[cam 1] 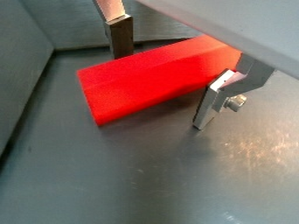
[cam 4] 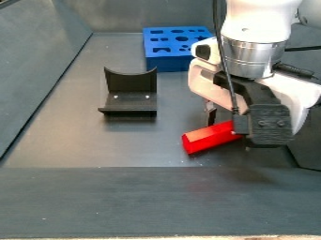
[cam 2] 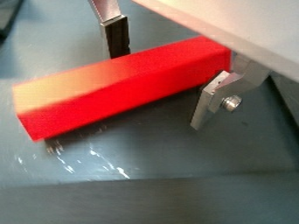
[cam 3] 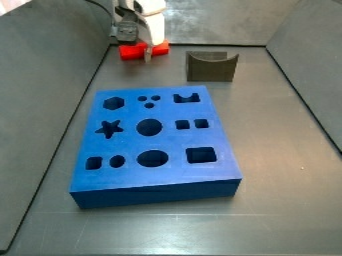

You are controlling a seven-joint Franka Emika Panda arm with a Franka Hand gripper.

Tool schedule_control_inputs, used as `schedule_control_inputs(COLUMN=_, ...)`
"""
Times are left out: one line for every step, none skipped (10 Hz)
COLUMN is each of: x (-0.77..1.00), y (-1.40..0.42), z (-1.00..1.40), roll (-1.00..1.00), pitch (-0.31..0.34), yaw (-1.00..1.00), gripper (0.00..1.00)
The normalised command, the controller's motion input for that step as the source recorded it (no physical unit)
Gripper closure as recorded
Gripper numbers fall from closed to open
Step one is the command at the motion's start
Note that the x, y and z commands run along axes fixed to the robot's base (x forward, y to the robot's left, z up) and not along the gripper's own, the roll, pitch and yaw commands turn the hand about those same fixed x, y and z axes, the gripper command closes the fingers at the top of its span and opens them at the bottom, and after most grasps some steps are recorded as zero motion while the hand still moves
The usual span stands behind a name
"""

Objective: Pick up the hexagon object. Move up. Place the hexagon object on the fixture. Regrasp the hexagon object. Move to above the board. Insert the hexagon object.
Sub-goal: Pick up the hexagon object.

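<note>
Status: first step, the pick, is in hand and not finished.

The hexagon object [cam 1: 158,77] lies flat on the dark floor, well apart from the fixture [cam 4: 128,92] and on the near side of it in a side view; the other side view puts it beside the fixture, toward the back wall, with the board [cam 3: 154,140] nearer the camera than both.

The gripper [cam 2: 163,74] is down at the hexagon object, straddling it across its width near its middle. In both wrist views the jaws stand apart: one finger [cam 1: 121,37] sits behind the bar, the other finger [cam 1: 219,98] in front, each close to a red face. No squeeze is evident; whether a pad already touches I cannot tell.

Fixture: empty, curved notch clear. Board: all holes look unoccupied, hexagon hole [cam 3: 115,101] included.

Judgement: nothing of the task is complete. Left to do: close on the bar, lift, set it on the fixture, regrasp, carry over the board, insert. The bar may swing when lifted.
</note>
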Motion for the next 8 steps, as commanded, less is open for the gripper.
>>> schedule_control_inputs(x=0.00, y=0.07, z=0.00, roll=-0.02, pitch=0.000, yaw=-0.01, gripper=0.00)
schedule_control_inputs(x=0.05, y=0.24, z=0.00, roll=-0.15, pitch=-0.021, yaw=-0.06, gripper=0.00)
schedule_control_inputs(x=0.00, y=0.00, z=0.00, roll=0.00, pitch=0.000, yaw=0.00, gripper=1.00)
schedule_control_inputs(x=0.00, y=0.00, z=-0.04, roll=-0.03, pitch=0.000, yaw=0.00, gripper=1.00)
schedule_control_inputs(x=0.00, y=0.00, z=0.00, roll=0.00, pitch=0.000, yaw=0.00, gripper=1.00)
schedule_control_inputs(x=0.00, y=0.00, z=0.00, roll=0.00, pitch=0.000, yaw=0.00, gripper=1.00)
schedule_control_inputs(x=0.00, y=0.00, z=0.00, roll=0.00, pitch=0.000, yaw=0.00, gripper=1.00)
schedule_control_inputs(x=0.00, y=0.00, z=0.00, roll=0.00, pitch=0.000, yaw=0.00, gripper=1.00)
